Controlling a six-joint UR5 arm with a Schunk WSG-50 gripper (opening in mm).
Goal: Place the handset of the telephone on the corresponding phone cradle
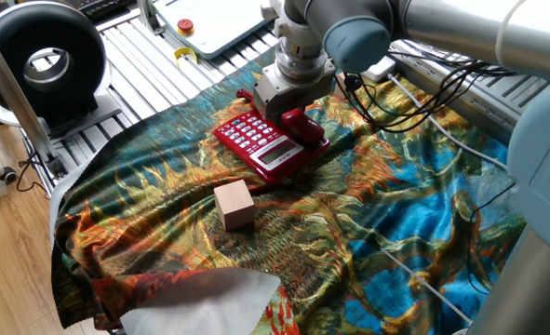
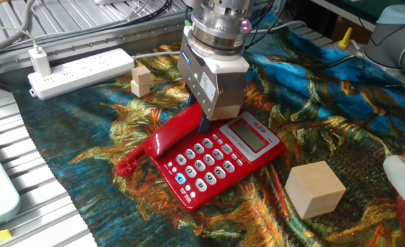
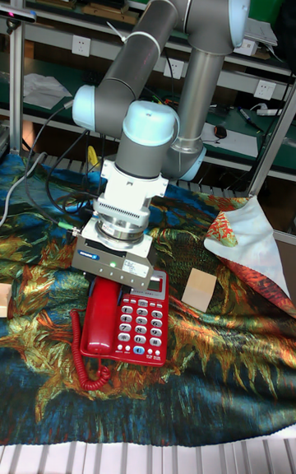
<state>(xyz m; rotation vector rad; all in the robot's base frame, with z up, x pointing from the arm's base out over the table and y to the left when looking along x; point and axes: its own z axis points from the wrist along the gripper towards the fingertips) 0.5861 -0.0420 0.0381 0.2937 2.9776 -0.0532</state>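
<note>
Gripper [image 2: 203, 123] lowered straight down over the handset [image 2: 175, 132], its dark blue fingertips showing on either side of the handset; cannot tell whether closed on it or parted. Handset glossy red, long and curved with rounded ends, lying along the phone cradle [image 3: 92, 332] on the buttonless edge of the telephone [image 2: 219, 161], apparently resting in or just on that recess. Coiled red cord [image 3: 85, 365] looping from the handset's near end onto the cloth beside the telephone. Telephone red too, with white and grey keys plus one blue key, and a small grey display [image 2: 247, 134] at the end nearest the gripper.

Patterned cloth [image 2: 312, 103] in blue, orange and dark green spread beneath the telephone, rumpled at the edges. Tan wooden cube [image 2: 314, 189] near the telephone on its keypad side, apart from it. Two small pale blocks [image 2: 141, 80] stacked beyond the telephone, near a white power strip [image 2: 79, 68] on a slatted metal table [image 2: 24, 206]. Green wall and shelving [image 3: 57, 13] behind the arm.
</note>
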